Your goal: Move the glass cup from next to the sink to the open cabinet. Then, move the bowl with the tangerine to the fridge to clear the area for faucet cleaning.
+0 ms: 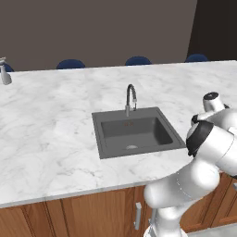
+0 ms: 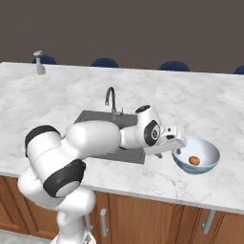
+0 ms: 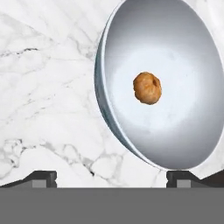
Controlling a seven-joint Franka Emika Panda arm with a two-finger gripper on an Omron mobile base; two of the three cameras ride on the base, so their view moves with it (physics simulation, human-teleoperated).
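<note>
- The gripper (image 3: 111, 177) is hanging beside the near rim of the bowl (image 2: 206, 148), its fingertips (image 3: 41, 177) standing spread wide with only bare marble between them; it is gripping nothing.
- The bowl is sitting upright on the white marble counter (image 2: 190, 100), to the right of the sink (image 1: 134, 132) and close to the counter's front edge, with the tangerine (image 2: 194, 160) lying loose near the middle of its floor.
- The hand is looking down past the bowl's edge, probably so that one finger can go inside the wall and one outside; gripping the rim would leave the fruit undisturbed.
- In the right base view the arm is stretching low across the front of the sink to get there, which is why the faucet (image 1: 131, 97) is standing clear behind it.
- No glass cup is standing by the sink, so the cabinet step is likely done, though the cabinet itself is out of frame.
- A pump dispenser (image 1: 4, 74) is standing far off at the counter's left end, well apart from the work.
</note>
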